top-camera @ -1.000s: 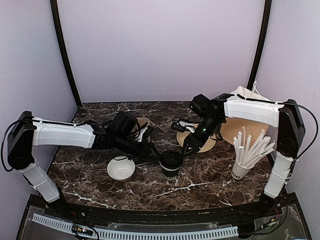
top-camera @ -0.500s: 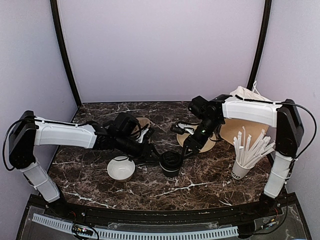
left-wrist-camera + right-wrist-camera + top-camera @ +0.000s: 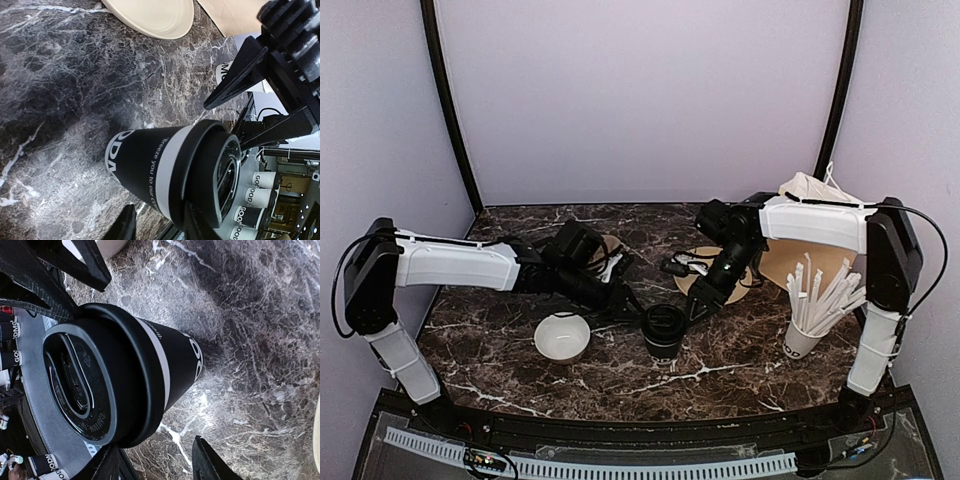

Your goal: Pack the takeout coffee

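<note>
Currently: the marble table (image 3: pixel 620 375) carries everything. The left arm (image 3: pixel 450 268) reaches in from the left and the right arm (image 3: pixel 815 225) from the right, both angled down toward the table's middle. A paper bag (image 3: pixel 805 190) sits in the far right corner, behind the right arm. The white bowl (image 3: pixel 561 337) is upright front-left, near the coffee but apart from it. The white cup of straws (image 3: pixel 803 335) is front-right, well apart. The takeout coffee (image 3: pixel 662 332) stands upright front-centre on the marble, between the two grippers, with the black lid (image 3: pixel 95 375) seated on it. On the left gripper (image 3: pixel 630 303) the jaws are apart, tips just left of the cup, nothing clamped. One finger (image 3: pixel 45 295) ends at the lid rim; contact can't be called. On the right gripper (image 3: pixel 698 306) the jaws are spread too, tips just beside the cup's far-right side, holding nothing.
</note>
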Robot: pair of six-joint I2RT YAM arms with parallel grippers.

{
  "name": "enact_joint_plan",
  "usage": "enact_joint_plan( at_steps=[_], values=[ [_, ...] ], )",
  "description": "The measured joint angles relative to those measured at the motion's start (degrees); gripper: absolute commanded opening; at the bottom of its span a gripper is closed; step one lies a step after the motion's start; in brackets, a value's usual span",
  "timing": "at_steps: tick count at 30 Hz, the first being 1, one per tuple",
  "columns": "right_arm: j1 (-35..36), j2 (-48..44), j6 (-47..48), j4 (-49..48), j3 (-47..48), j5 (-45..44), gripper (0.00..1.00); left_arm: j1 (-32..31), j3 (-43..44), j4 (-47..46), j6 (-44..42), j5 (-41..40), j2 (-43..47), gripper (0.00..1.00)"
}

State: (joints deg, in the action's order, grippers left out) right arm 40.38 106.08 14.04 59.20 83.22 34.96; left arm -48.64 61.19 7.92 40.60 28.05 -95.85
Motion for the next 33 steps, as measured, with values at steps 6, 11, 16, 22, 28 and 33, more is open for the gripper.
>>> enact_joint_plan(
  at_steps=[6, 11, 16, 22, 28, 33],
  values=[
    [-0.02, 0.52, -0.22, 0.94, 0.20, 0.55, 0.47, 0.00, 0.94, -0.07, -0.79, 1.09, -0.92, 0.26],
    [-0.04, 0.63, -0.79, 1.05, 0.17, 0.59, 0.45, 0.07, 1.40, -0.04, -1.27, 1.55, -1.68, 0.25],
    [-0.33, 1.31, -1.31, 1.31, 0.17, 1.57, 0.40, 0.39, 2.14, 0.07, -2.54, 1.51, -3.04, 0.24],
    [-0.42, 1.73, -2.51, 1.68, 0.17, 3.26, 0.32, 0.55, 1.51, -0.63, -2.89, 1.66, -3.23, 0.21],
    [-0.44, 2.03, -2.95, 2.12, 0.44, 4.11, 0.28, 0.63, 0.59, -2.21, -2.91, 1.90, -3.23, 0.27],
    [-0.42, 2.08, -2.54, 2.49, 0.76, 4.37, 0.29, 0.39, 0.76, -2.05, -3.37, 0.04, -2.12, 0.32]
  ],
)
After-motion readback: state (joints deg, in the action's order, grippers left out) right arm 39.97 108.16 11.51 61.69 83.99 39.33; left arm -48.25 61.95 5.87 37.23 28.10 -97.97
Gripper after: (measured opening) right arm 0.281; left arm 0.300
